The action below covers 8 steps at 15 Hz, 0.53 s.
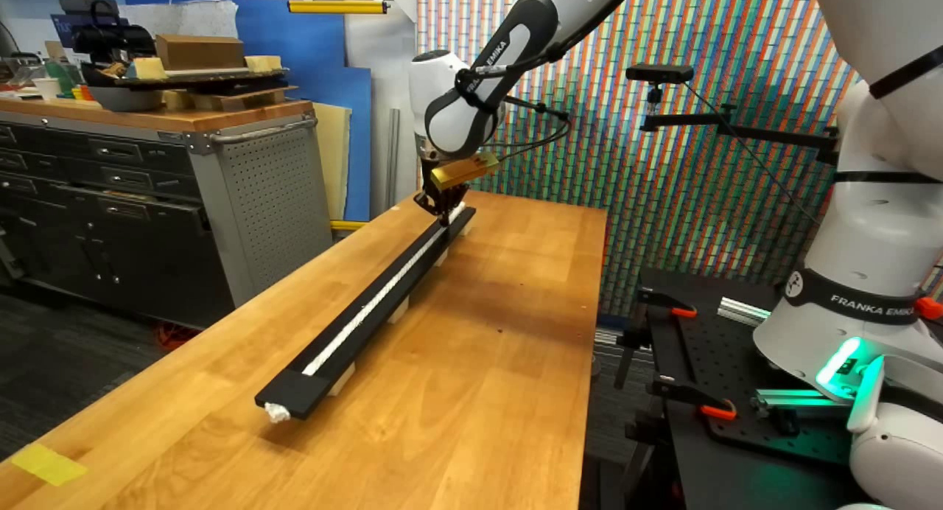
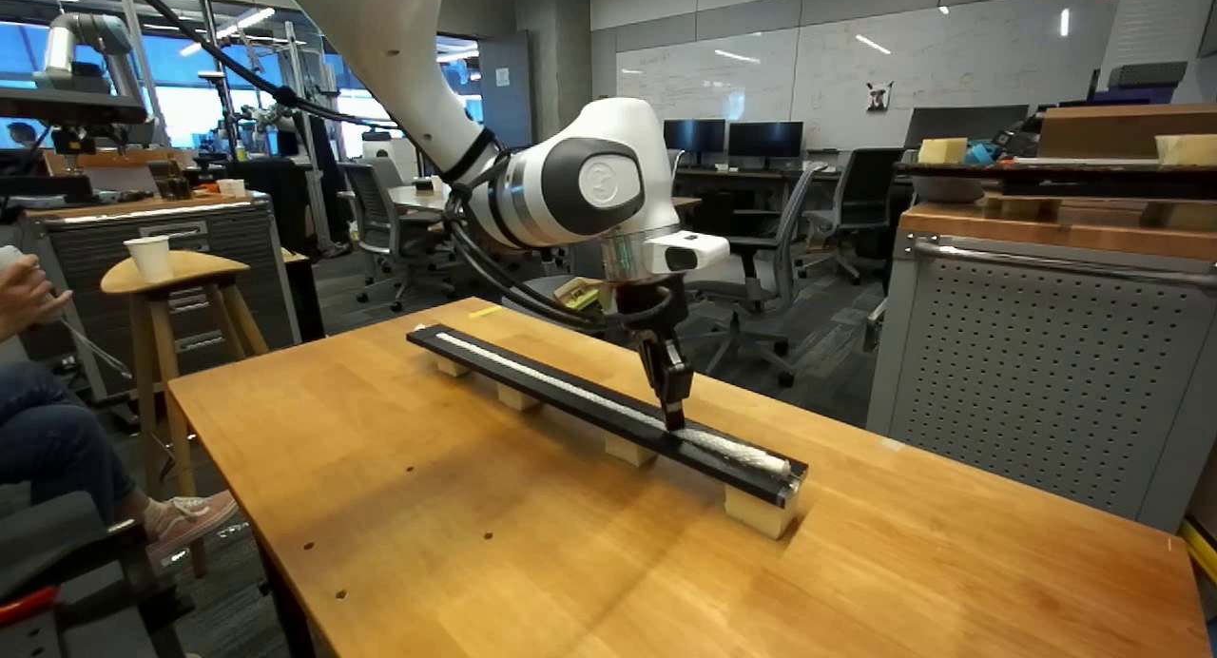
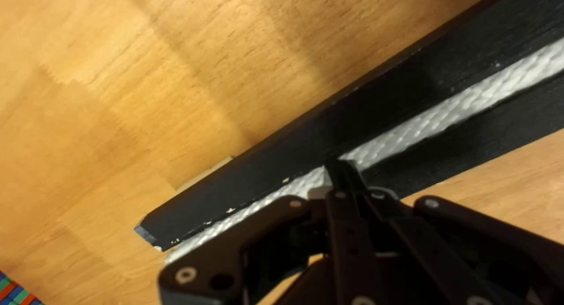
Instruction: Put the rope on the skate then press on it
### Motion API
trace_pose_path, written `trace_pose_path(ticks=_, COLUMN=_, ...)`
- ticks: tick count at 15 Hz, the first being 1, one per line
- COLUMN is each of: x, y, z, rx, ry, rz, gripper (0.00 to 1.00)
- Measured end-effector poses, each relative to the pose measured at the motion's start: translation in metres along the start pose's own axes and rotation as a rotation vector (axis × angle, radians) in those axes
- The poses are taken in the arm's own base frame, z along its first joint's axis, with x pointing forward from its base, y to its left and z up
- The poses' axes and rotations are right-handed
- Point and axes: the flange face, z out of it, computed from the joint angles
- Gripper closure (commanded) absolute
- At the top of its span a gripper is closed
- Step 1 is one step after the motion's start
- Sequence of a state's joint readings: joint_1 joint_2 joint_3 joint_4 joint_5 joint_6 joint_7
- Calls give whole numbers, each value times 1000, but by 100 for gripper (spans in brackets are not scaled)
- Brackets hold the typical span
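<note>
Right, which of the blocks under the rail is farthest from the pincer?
The block closest to the yellow tape; the other three sit further along the rail, nearer the pincer.

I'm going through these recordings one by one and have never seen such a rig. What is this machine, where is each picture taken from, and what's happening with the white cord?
The machine is one robot arm ending in a gripper, a two-fingered mechanical hand. Two pictures come from cameras standing outside the robot, in different places; the third is taken from the wrist, looking down past the gripper. On the wooden table stand pale blocks that carry a long black rail, and the white cord lies lengthwise along it. The gripper is shut, its tips down at the cord; I see nothing held between them. That fits the job of pressing the cord into place, though how hard it pushes, if at all, the pictures don't show.
</note>
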State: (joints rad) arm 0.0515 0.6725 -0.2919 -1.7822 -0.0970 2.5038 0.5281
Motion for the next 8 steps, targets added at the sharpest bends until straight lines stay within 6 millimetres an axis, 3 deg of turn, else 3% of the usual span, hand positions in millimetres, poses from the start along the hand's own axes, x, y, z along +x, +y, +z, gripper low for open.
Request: trace_pose_path(ticks=8, x=10, y=24, z=-6, rx=14, ry=65, rz=51, gripper=100)
